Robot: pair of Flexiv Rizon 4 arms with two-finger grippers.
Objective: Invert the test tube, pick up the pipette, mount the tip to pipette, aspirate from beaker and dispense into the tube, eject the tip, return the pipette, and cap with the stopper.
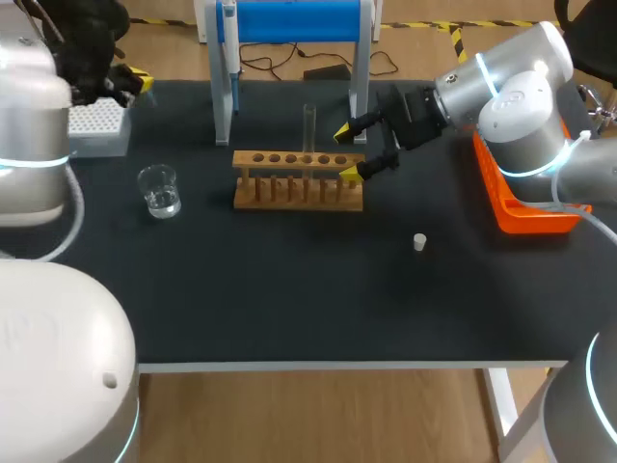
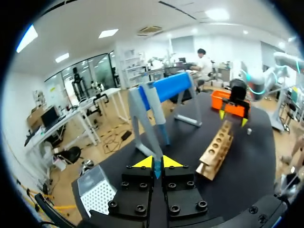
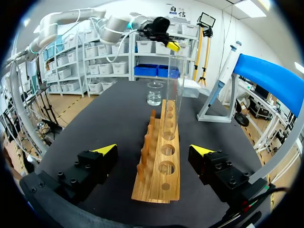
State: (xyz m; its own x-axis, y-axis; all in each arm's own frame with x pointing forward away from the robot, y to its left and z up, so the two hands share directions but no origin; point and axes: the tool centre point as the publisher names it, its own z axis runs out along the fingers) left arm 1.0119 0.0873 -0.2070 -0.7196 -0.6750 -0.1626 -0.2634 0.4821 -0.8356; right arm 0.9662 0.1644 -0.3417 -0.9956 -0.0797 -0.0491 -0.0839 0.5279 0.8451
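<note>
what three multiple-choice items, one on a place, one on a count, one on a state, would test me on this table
1. Where is the small white stopper? A in the glass beaker; B on the black table, apart from the wooden tube rack; C in the orange tray.
2. How many clear glass test tubes stand in the rack? A one; B three; C five.
3. How is the right gripper? A shut on the tube; B shut on the stopper; C open, fingers either side of the rack's end.
Key: B, it lies alone on the table; A, a single upright tube; C, yellow tips wide apart.
</note>
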